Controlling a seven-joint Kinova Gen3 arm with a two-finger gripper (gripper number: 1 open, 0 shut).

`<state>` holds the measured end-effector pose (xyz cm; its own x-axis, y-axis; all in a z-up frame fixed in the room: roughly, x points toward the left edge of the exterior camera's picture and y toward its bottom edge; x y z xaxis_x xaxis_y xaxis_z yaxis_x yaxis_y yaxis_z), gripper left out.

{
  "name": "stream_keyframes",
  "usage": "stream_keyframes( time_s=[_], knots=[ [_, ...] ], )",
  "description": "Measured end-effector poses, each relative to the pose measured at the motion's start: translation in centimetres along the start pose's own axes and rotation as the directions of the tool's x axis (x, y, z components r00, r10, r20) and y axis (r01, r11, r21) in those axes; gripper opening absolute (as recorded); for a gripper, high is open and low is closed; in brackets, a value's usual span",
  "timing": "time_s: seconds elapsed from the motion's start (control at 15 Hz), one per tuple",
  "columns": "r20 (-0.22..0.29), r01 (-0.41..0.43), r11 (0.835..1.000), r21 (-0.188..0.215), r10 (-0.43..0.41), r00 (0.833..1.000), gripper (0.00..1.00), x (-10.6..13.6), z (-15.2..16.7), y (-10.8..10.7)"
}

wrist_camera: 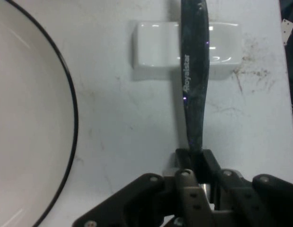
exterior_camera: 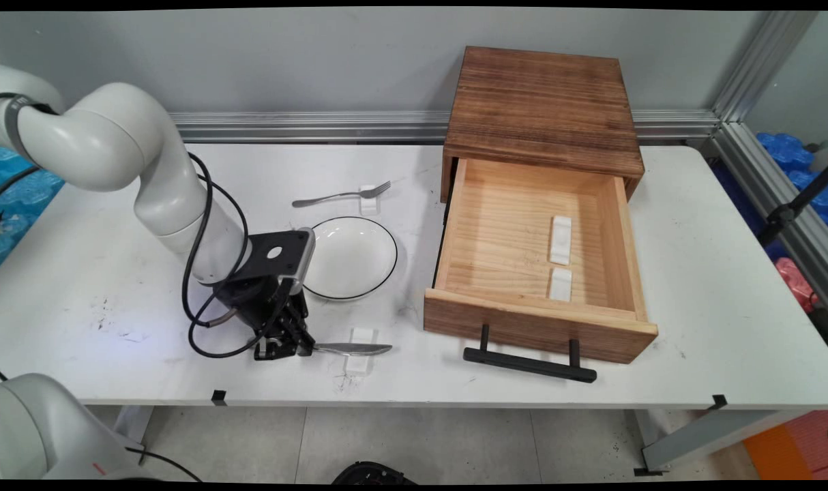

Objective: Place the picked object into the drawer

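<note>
Gripper [exterior_camera: 286, 346] down low at the near edge of the table [exterior_camera: 714, 273], clamped on the handle end of a knife [exterior_camera: 352, 349]. Fingers [wrist_camera: 186, 158] pressed together on either side of the handle, as seen from the hand. Knife stretched out to the right of the gripper, level, its blade lying across a small white rest [exterior_camera: 360, 348]. Lettering visible on the blade [wrist_camera: 187, 71] in the hand view, too small to read with certainty. Handle itself mostly hidden inside the gripper and behind its linkage.

Just beyond the gripper, a white plate [exterior_camera: 349, 257] with a thin black rim, its left edge partly covered by the wrist in the main view and cut off at the left in the hand view. Farther back, a fork [exterior_camera: 341, 196] resting with its head on a second white rest [exterior_camera: 369, 198]. To the right, a wooden box [exterior_camera: 543, 109] with its drawer [exterior_camera: 523, 232] pulled open toward the near side, black handle [exterior_camera: 530, 364] in front. Two small white blocks [exterior_camera: 560, 239] on the drawer floor, toward its right side.
</note>
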<state>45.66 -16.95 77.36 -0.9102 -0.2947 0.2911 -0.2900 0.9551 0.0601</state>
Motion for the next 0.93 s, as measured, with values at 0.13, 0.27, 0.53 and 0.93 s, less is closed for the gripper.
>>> stream_keyframes(
  time_s=[0.13,0.27,0.53,0.93],
  knots=[
    [0.004,-0.002,1.0,-0.001,0.002,1.0,0.0,0.0,0.0,0.0],
    [0.005,-0.007,1.0,-0.003,0.007,1.0,0.0,0.0,-0.2,0.0],
    [0.004,-0.027,1.0,-0.007,0.027,1.0,0.0,0.0,-1.9,-0.2],
    [0.014,-0.066,0.998,-0.021,0.066,0.998,0.0,-1.4,-7.4,-0.2]
  ],
)
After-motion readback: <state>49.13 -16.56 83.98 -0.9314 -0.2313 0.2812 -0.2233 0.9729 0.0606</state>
